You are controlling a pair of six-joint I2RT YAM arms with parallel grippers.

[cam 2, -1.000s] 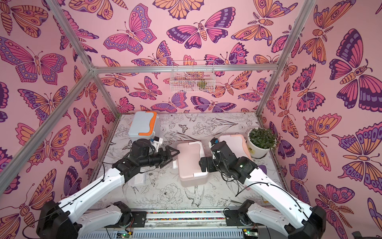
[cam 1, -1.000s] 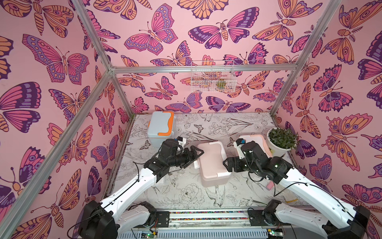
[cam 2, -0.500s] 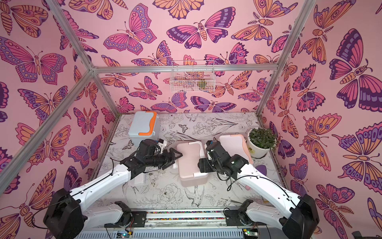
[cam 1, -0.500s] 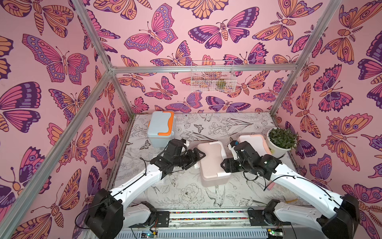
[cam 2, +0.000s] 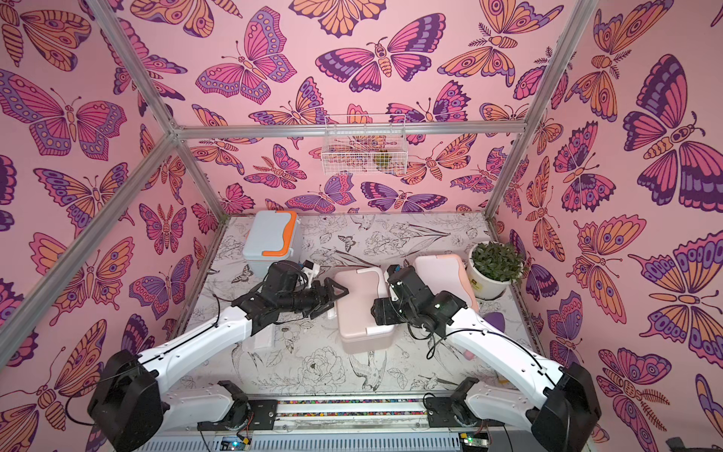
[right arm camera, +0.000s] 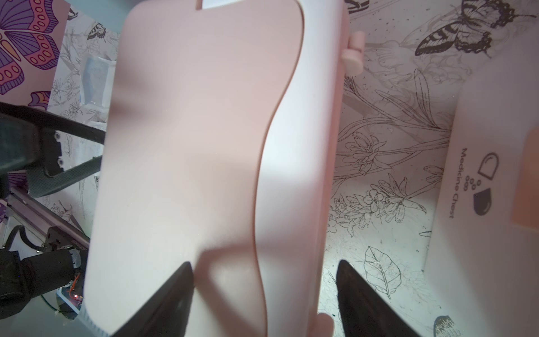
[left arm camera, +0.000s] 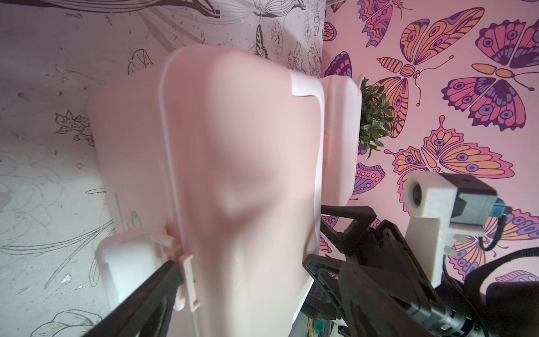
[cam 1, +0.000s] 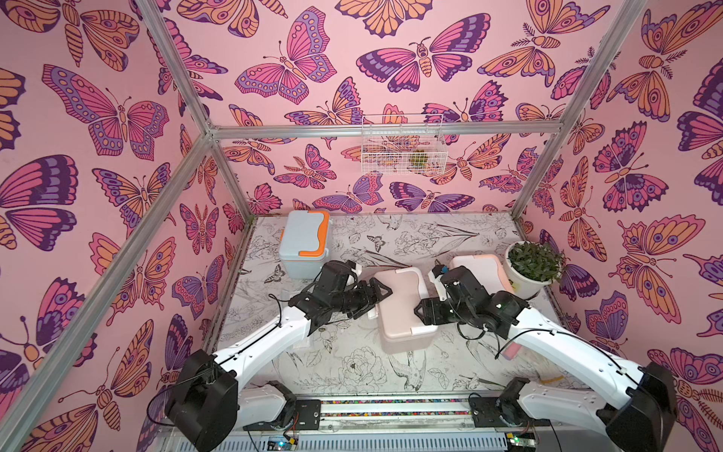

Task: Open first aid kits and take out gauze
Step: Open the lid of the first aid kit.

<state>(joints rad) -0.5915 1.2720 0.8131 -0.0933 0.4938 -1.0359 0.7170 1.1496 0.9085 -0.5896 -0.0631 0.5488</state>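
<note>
Both top views: beige-pink case (cam 1: 403, 309) shut, opening barely begun. Your left pincer (cam 1: 381, 303) gapes beside it; right pincer (right arm camera: 264, 264) straddles it, can't tell its grip.

Beige-pink case (cam 1: 403, 305) stands mid-table, hemmed by left gripper (cam 1: 381, 297) and right gripper (cam 1: 420, 311): no passage either side. White case (cam 1: 483, 270) and potted plant (cam 1: 534, 270) crowd the right. Blue-grey case (cam 1: 303, 240) blocks the back left. Table (cam 1: 410, 238) is open at back centre and front.
</note>
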